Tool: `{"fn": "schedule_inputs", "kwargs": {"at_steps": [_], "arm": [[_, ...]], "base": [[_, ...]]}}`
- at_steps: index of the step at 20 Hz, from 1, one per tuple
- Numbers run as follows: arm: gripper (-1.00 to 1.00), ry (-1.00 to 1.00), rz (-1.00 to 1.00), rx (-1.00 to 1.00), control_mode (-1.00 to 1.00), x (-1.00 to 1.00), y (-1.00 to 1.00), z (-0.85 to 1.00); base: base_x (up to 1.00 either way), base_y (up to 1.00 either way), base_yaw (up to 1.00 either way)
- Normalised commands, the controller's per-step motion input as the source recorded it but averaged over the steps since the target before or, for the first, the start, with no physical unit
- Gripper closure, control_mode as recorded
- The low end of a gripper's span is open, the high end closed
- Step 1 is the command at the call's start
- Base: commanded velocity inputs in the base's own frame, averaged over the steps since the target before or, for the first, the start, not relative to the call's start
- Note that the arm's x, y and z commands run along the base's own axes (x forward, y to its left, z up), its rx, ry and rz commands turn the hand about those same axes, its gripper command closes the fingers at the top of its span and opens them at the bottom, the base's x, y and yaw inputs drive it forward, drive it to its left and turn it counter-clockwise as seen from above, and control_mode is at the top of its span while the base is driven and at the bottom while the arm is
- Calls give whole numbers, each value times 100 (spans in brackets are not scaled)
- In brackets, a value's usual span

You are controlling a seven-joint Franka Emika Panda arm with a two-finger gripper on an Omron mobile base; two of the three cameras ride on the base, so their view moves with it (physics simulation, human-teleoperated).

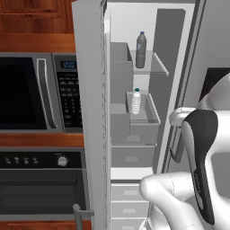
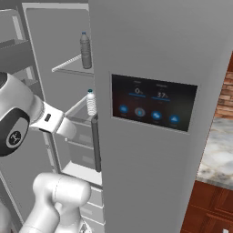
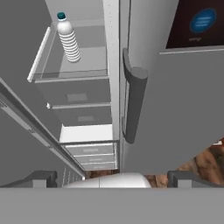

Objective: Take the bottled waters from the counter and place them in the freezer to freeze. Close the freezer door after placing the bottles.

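Both bottles are in the freezer (image 1: 175, 54): grey bottle (image 1: 141, 49) on the glass shelf (image 1: 155, 67), clear bottle (image 3: 68, 39) on the lower shelf (image 3: 72, 85), ahead-left of my tool (image 3: 111, 177). Tool wide, empty. I'd say only the freezer door (image 1: 90, 112), still open, is left.

Even, shadowless rendered light; sharp throughout.

freezer door (image 1: 90, 112) cropped, microwave (image 1: 31, 92) cut off
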Motion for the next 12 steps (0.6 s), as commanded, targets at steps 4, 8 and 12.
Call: {"fn": "schedule_inputs", "kwargs": {"at_steps": [4,8,12], "arm": [[-100,0,0,0,100,-7,0,0],[-100,0,0,0,100,0,0,0],[-100,0,0,0,100,0,0,0]], "base": [[-19,0,0],[-72,8,0],[-65,27,0]]}}
